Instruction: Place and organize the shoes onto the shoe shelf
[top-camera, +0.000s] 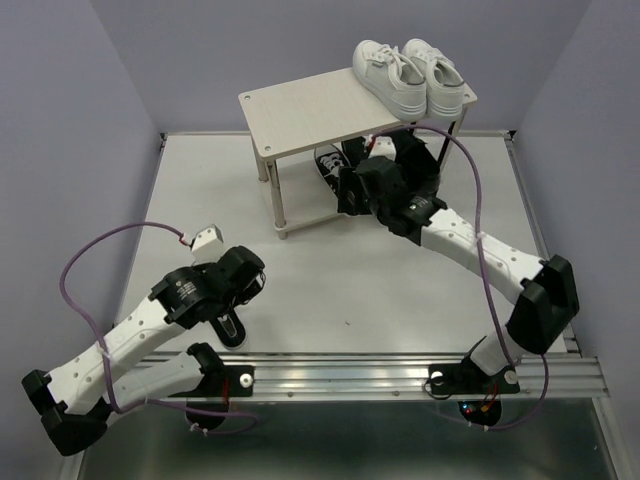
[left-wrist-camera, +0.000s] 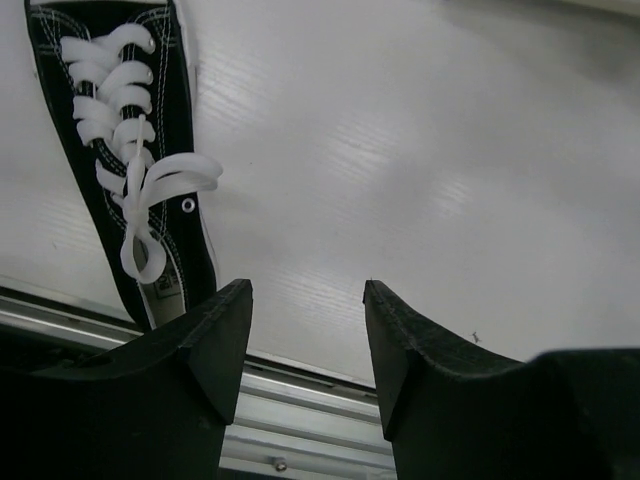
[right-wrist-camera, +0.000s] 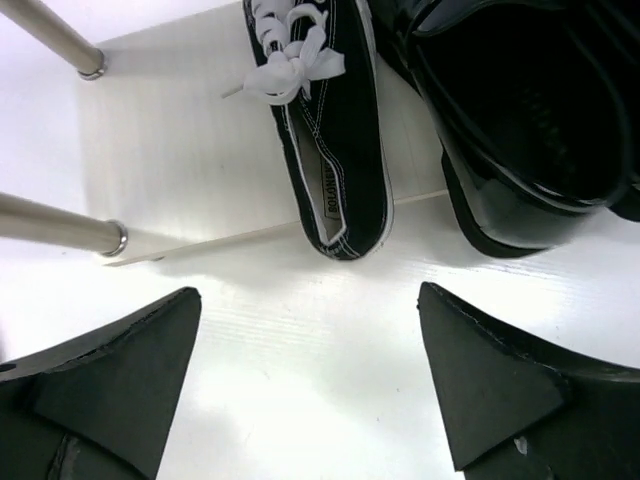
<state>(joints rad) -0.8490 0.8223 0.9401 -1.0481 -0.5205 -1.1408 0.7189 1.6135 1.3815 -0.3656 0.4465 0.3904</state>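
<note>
The shoe shelf (top-camera: 300, 110) stands at the back of the table. A pair of white sneakers (top-camera: 410, 75) sits on the right of its top board. On the lower board (right-wrist-camera: 180, 130) a black canvas sneaker (right-wrist-camera: 340, 130) lies heel toward me, beside a glossy black loafer (right-wrist-camera: 520, 130). My right gripper (right-wrist-camera: 308, 290) hovers open just in front of that board, with nothing between its fingers. The other canvas sneaker (left-wrist-camera: 175, 120) lies on the table near the front edge, left of my open, empty left gripper (left-wrist-camera: 308, 285). From above, this sneaker (top-camera: 231, 328) peeks out under the left gripper (top-camera: 238, 300).
An aluminium rail (top-camera: 380, 375) runs along the near table edge, just below the left fingers (left-wrist-camera: 220, 330). Silver shelf legs (right-wrist-camera: 60, 225) stand left of the right gripper. Purple cables (top-camera: 80, 260) loop over both arms. Lilac walls close in the sides and back.
</note>
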